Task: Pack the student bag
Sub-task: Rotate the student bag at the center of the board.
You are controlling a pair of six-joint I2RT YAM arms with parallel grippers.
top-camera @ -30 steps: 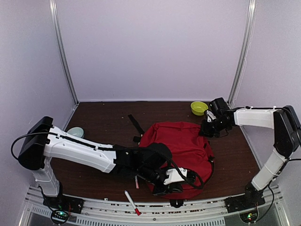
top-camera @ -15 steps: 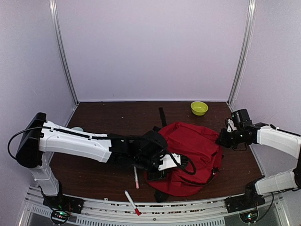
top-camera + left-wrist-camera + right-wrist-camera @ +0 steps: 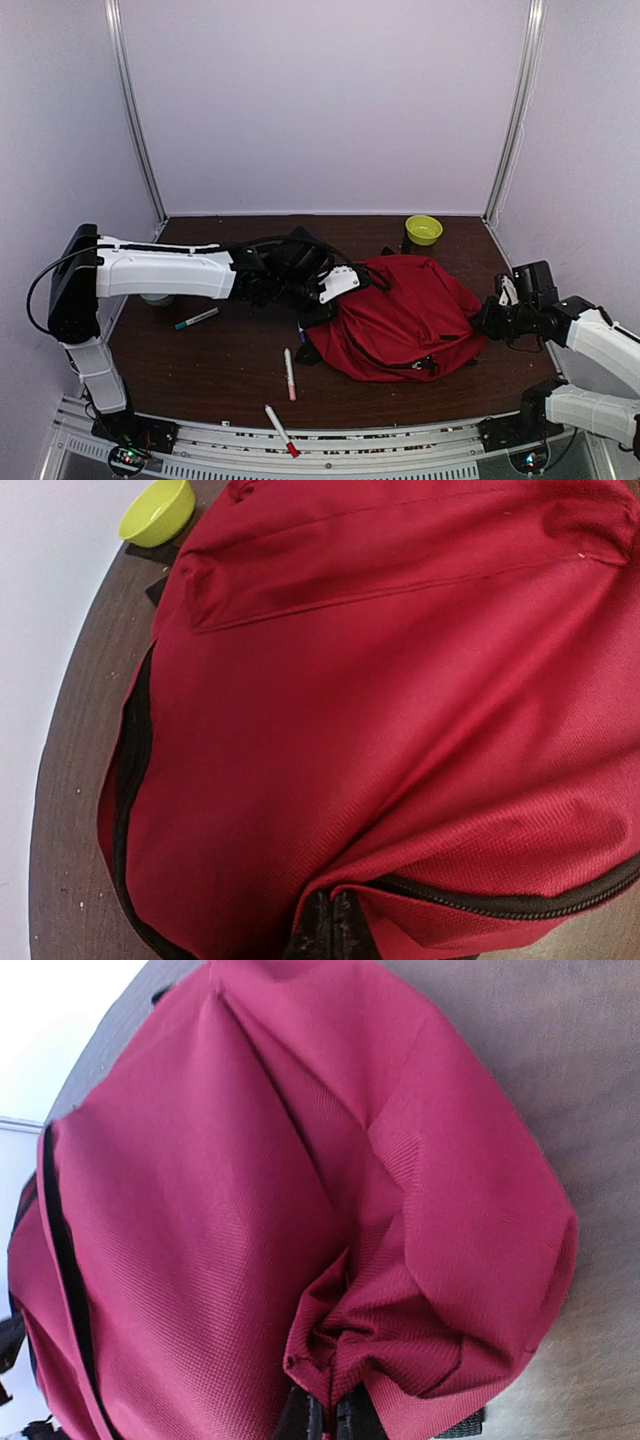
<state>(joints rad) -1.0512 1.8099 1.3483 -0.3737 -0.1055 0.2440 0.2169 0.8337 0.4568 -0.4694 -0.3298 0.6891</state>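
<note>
- Jaws of the left gripper (image 3: 335, 289) pinched shut on the left edge of the student bag (image 3: 405, 315), just beside a black zipper (image 3: 480, 903).
- Lies mid-table between the arms, slumped low and creased.
- Handles as soft, limp woven cloth: probably light, sagging wherever unsupported; best taken at seams, zipper edges or bunched corners, not smooth panels.
- Beyond its far edge, a glossy green bowl (image 3: 423, 229).
- Jaws of the right gripper (image 3: 488, 320) closed on a bunched fold at the right corner.
</note>
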